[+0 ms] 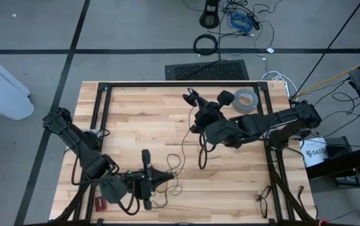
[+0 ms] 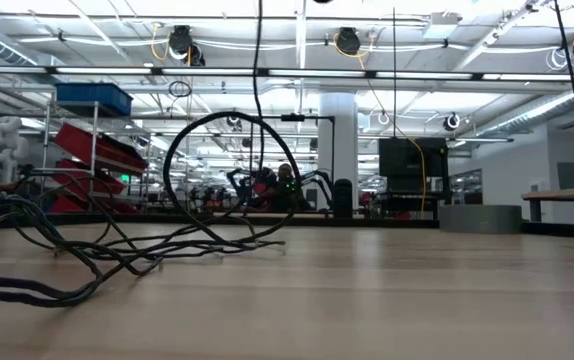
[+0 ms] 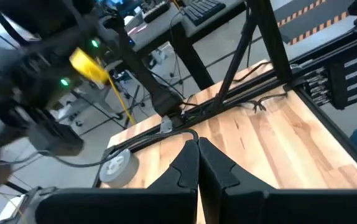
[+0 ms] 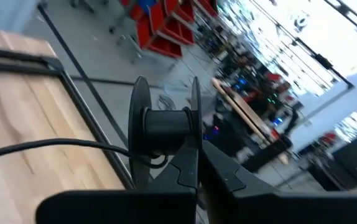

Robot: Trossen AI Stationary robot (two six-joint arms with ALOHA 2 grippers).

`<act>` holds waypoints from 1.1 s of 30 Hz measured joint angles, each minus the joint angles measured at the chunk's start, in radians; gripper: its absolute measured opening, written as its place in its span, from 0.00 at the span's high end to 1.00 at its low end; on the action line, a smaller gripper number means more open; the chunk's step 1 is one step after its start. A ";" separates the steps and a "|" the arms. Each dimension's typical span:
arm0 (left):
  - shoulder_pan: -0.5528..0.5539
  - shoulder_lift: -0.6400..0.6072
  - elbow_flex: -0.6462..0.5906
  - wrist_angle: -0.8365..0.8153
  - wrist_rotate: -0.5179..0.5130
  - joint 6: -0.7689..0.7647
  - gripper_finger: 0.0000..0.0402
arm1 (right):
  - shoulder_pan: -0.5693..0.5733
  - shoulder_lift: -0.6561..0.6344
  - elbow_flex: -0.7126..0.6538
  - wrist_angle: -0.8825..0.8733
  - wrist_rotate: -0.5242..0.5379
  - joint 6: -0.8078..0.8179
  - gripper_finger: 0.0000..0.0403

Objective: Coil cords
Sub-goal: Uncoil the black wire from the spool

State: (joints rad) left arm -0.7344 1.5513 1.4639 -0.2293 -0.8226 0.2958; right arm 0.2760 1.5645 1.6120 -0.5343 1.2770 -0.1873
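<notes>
The thin black cord (image 1: pixel 200 149) hangs from my right gripper (image 1: pixel 191 98) and trails in loose loops (image 1: pixel 179 164) on the wooden table toward my left gripper (image 1: pixel 171 178). In the low view one loop (image 2: pixel 232 178) stands upright on the table and two strands rise out of the top of the picture. Both grippers are shut and held above the table. A small black reel (image 4: pixel 163 124) sits at the tips of my right gripper (image 4: pixel 196 149), and the cord (image 4: pixel 54 144) runs to it. My left gripper (image 3: pixel 197 148) shows the cord in its wrist view. My left gripper is shut at the spot where the cord's strand (image 1: pixel 175 186) comes up to its tips in the high view. The place of contact is too small to make out. My right gripper meets the reel at one flange (image 4: pixel 194 109), coming in nearly level. Its own fingertips (image 4: pixel 188 158) hide the exact spot. The reel is lifted clear of the table, and the cord hangs slack from it.
A grey tape roll (image 1: pixel 245 100) lies at the table's far right. A black frame (image 1: pixel 180 84) runs along the table's edges. A small tangle of wire (image 1: pixel 264 198) lies near the right front corner. Thicker cables (image 2: pixel 27 275) lie on the table in the low view.
</notes>
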 joint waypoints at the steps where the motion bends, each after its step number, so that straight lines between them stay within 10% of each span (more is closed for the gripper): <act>1: 0.001 0.000 0.000 -0.001 0.009 0.000 1.00 | 0.001 -0.003 0.000 0.029 -0.005 -0.029 1.00; 33: 0.120 0.018 0.000 -0.512 -0.100 -0.345 1.00 | 0.405 -0.009 0.000 0.221 0.031 -0.143 1.00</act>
State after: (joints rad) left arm -0.6144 1.5696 1.4639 -0.7415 -0.9226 -0.0495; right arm 0.6805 1.5555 1.6123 -0.3133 1.3077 -0.3306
